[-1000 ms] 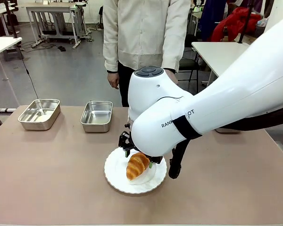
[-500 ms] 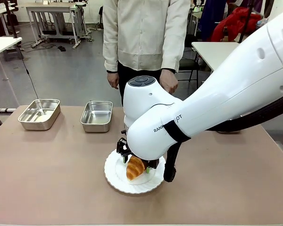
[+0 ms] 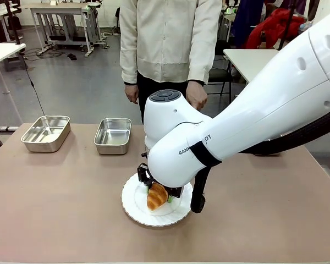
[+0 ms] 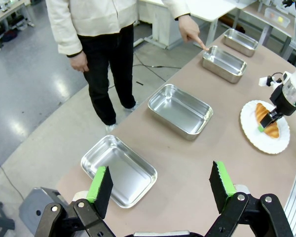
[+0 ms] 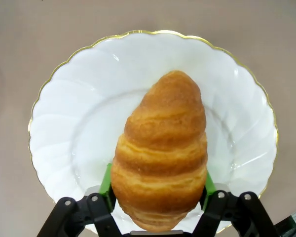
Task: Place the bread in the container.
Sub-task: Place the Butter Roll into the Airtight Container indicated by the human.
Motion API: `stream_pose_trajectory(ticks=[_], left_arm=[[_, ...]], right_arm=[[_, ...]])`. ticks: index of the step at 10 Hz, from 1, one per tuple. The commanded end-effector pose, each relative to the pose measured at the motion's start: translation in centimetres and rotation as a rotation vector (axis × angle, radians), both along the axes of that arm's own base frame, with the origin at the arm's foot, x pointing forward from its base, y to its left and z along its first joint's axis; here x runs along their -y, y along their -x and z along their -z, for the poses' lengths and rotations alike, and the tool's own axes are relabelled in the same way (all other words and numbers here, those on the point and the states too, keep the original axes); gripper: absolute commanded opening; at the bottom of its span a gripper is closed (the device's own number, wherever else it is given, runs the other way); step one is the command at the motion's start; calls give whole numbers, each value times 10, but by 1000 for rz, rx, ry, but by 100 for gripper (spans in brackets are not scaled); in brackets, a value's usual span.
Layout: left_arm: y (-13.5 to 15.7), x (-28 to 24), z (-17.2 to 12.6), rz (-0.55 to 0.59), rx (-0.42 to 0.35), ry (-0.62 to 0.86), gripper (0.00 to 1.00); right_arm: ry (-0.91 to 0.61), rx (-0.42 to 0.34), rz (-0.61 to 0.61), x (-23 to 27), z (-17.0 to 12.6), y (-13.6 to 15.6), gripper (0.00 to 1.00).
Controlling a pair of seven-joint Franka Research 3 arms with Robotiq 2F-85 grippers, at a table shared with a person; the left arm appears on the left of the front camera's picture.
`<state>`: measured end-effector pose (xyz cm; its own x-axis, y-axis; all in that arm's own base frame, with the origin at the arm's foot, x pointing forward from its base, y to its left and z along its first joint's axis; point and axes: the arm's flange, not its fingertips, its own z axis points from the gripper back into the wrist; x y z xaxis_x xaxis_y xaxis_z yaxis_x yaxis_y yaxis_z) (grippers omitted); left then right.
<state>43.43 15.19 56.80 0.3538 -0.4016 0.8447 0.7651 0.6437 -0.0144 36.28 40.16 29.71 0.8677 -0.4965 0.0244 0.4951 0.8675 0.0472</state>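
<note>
The bread point(image 5: 163, 143), a golden-brown croissant, lies on a round white plate point(image 5: 74, 113) near the table's front middle point(image 3: 157, 196). My right gripper point(image 5: 158, 187) is down over it, with a green pad pressed against each side of the croissant's near end, shut on it. The left wrist view shows the same grip from afar point(image 4: 267, 121). Several steel trays stand in a row along the far edge. A person's hand point(image 4: 191, 33) points a finger at the rim of one, the container point(image 4: 223, 62). My left gripper point(image 4: 160, 180) hangs open, high above the table's left end.
Two more trays point(image 3: 45, 132) point(image 3: 113, 135) stand at the far left, and another tray point(image 4: 240, 41) lies beyond the pointed one. The person stands at the far edge point(image 3: 168, 38). My right arm point(image 3: 253, 121) spans the table's right half.
My right gripper has sunk onto the plate and its jaws have come in against the croissant's sides. The croissant and plate have stayed put.
</note>
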Motion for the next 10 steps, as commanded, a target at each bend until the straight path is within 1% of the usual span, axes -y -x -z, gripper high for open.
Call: stream_pose_trajectory(ticks=[1, 2, 3, 4, 8, 9, 10], left_arm=[[1, 0, -2, -3, 9, 9, 100], [1, 0, -2, -3, 9, 9, 100], [1, 0, -2, -3, 9, 9, 100], [1, 0, -2, -3, 9, 9, 100], [1, 0, -2, -3, 9, 9, 100], [1, 0, -2, -3, 9, 9, 100], [1, 0, -2, -3, 9, 9, 100]], right_arm=[[-5, 13, 37, -1, 1, 1, 40], [3, 28, 46, 2, -1, 1, 55], [11, -7, -9, 3, -3, 3, 55], [-1, 3, 4, 1, -2, -1, 55], [4, 2, 2, 2, -3, 0, 55], [51, 57, -76, 2, -11, 4, 55], [97, 140, -140, 13, -34, -2, 55]])
